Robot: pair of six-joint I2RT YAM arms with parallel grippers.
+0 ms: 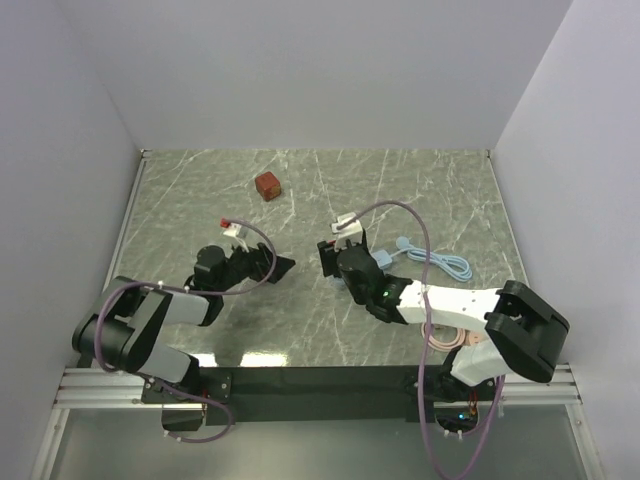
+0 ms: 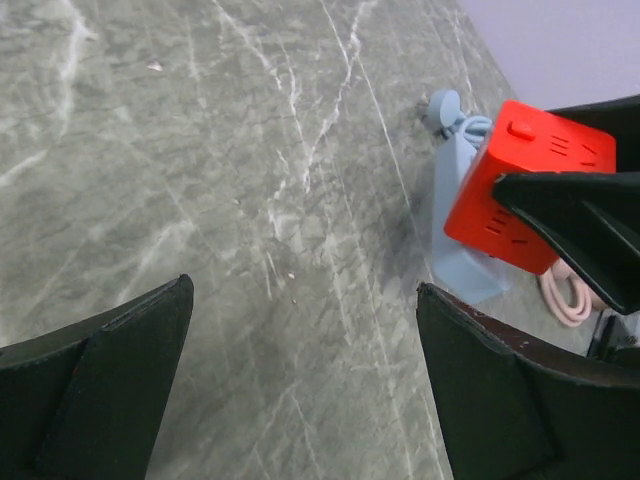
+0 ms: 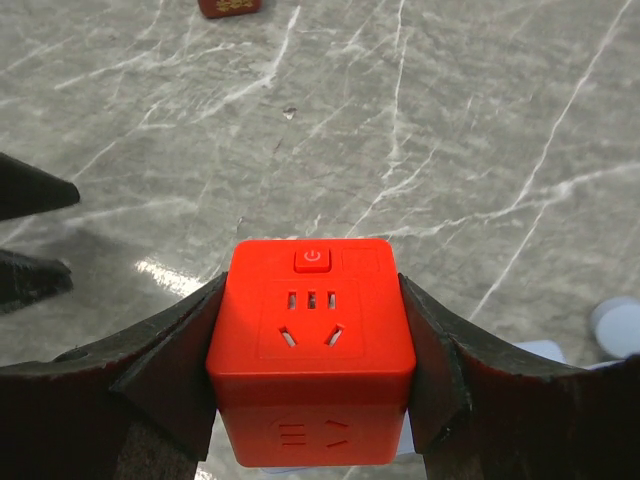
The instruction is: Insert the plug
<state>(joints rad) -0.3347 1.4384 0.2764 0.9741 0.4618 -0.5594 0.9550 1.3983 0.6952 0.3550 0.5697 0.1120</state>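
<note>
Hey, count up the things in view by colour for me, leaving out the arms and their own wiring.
Bright red: 1, plug
Dark red: 1, cube
Light blue: 1, power strip
Pink: 1, coiled cord
Total: 4

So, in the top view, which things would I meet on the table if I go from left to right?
The dark red cube → right gripper with the plug → blue cable.
</note>
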